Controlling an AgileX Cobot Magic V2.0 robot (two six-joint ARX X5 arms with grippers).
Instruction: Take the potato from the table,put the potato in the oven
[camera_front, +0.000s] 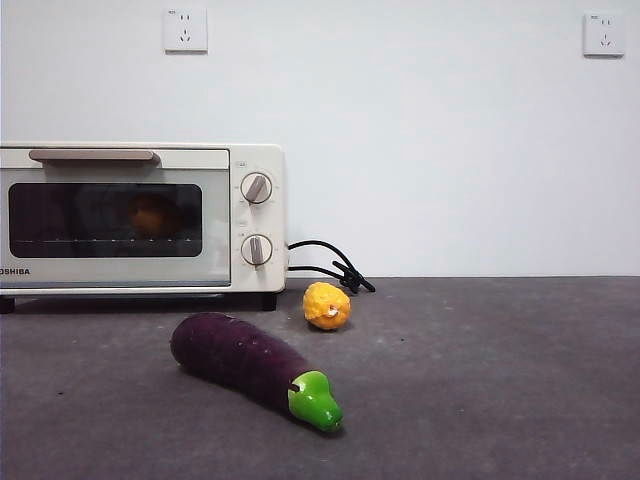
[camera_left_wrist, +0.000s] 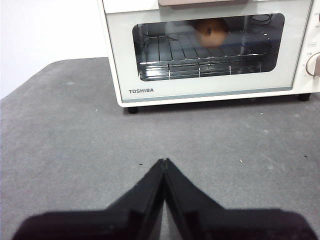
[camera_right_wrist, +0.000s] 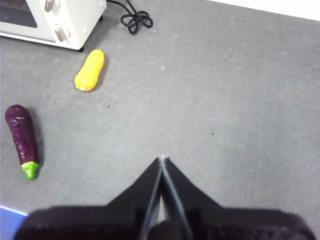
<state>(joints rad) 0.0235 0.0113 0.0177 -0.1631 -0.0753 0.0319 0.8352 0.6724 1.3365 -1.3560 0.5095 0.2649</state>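
Potato (camera_left_wrist: 210, 31) inside oven (camera_left_wrist: 210, 85), door closed | task seemingly done | left gripper (camera_left_wrist: 164, 161) and right gripper (camera_right_wrist: 162, 159) closed, empty, above table (camera_left_wrist: 75, 140) | next: nothing, wait.

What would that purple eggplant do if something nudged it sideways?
The eggplant is long and rounded and lies on its side on the flat table, so it would probably roll or pivot rather than tip. Its glossy skin may be slippery. It keeps its shape lying there, so it is likely stiff.
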